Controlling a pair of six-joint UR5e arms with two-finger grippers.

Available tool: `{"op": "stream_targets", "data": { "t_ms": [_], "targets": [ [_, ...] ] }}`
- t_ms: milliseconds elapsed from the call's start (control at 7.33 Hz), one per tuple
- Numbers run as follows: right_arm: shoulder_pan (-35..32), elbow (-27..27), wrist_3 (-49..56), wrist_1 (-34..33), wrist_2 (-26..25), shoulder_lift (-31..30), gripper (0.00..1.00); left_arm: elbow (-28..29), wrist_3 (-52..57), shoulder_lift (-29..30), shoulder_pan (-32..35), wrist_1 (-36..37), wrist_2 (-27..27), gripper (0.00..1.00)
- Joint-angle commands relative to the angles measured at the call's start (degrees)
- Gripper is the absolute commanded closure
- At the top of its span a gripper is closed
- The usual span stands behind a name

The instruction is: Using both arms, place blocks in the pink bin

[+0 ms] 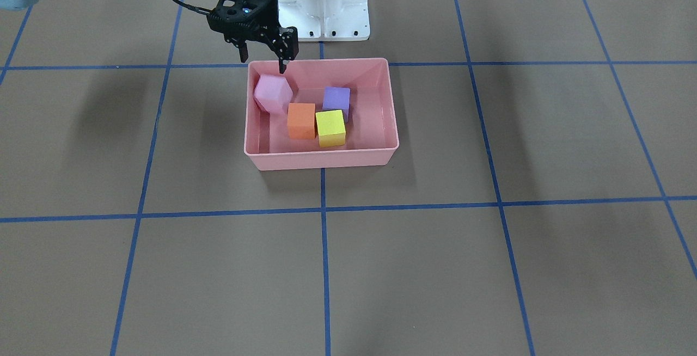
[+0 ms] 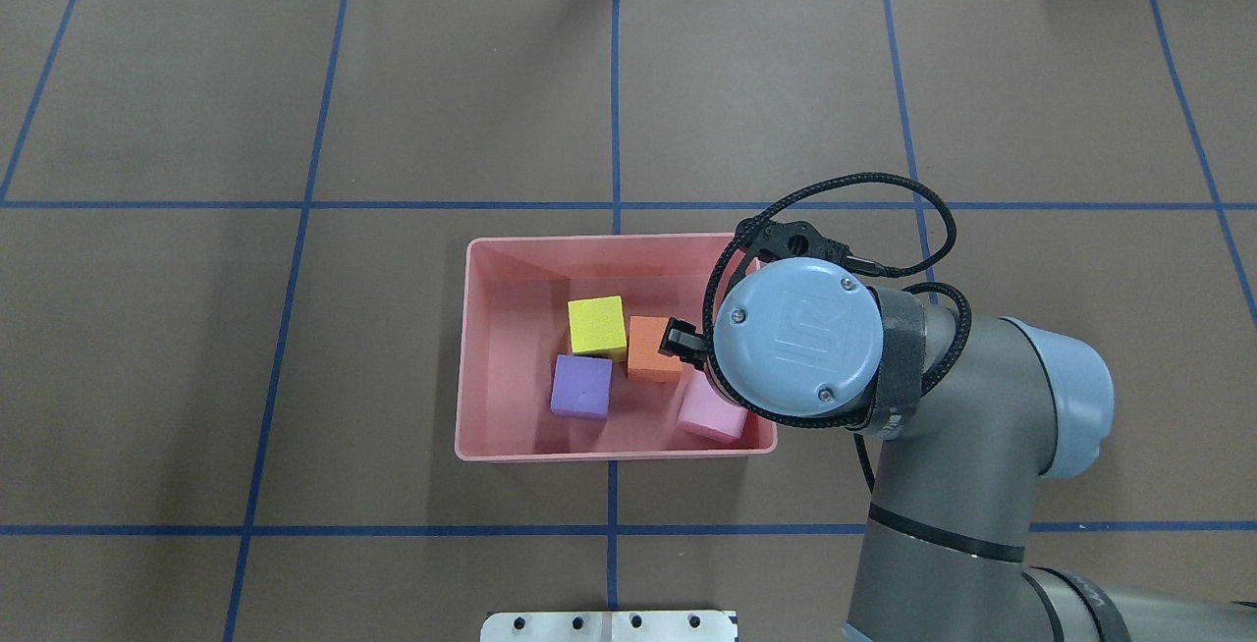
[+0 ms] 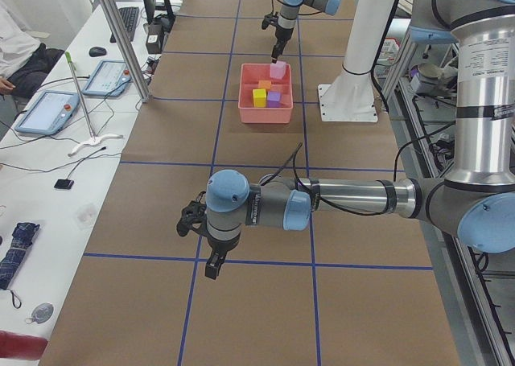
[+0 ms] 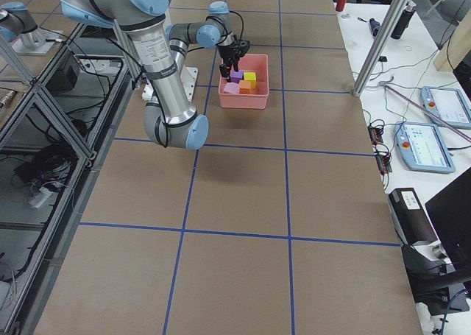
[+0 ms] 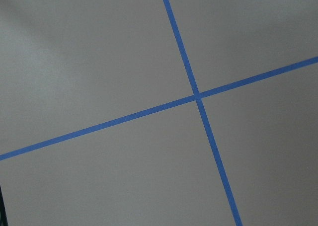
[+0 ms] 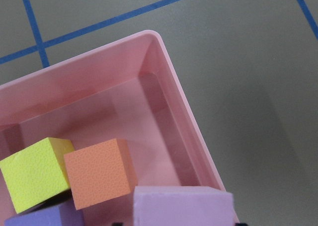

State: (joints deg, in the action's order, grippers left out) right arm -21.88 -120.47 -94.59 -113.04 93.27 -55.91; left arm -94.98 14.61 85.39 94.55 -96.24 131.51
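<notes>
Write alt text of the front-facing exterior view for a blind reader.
A salmon-pink plastic bin holds four foam cubes: orange, yellow, purple, and light pink, tilted. The right arm's black two-finger gripper hangs open above the pink one.

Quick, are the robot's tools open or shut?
Left tool: open, holding nothing.
Right tool: open, holding nothing.

Blue tape lines (image 1: 323, 209) cross the brown table (image 1: 544, 127).

Purple block (image 6: 42, 217) cut off below.
</notes>
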Motion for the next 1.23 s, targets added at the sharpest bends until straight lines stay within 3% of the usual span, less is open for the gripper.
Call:
{"op": "stream_targets", "data": {
  "t_ms": [0, 545, 818, 1091],
  "targets": [
    [-10.56, -0.91, 8.40, -1.04, 7.40, -0.34, 0.00, 0.58, 0.33, -0.31, 0.02, -0.44, 0.06, 0.00],
    [-36.84, 0.06, 48.77, -0.25, 27.27, -12.42, 0.00, 1.19, -3.85, -0.49, 0.02, -0.35, 0.15, 0.00],
    [-51.08, 5.91, 75.37, -0.25, 33.97, -19.56, 0.00, 0.50, -7.40, -0.49, 0.02, -0.44, 3.46, 0.00],
    [-62.79, 14.26, 98.45, -0.16, 35.84, -23.62, 0.00, 0.50, -7.06, -0.49, 0.02, -0.36, 5.42, 0.00]
  ]
}}
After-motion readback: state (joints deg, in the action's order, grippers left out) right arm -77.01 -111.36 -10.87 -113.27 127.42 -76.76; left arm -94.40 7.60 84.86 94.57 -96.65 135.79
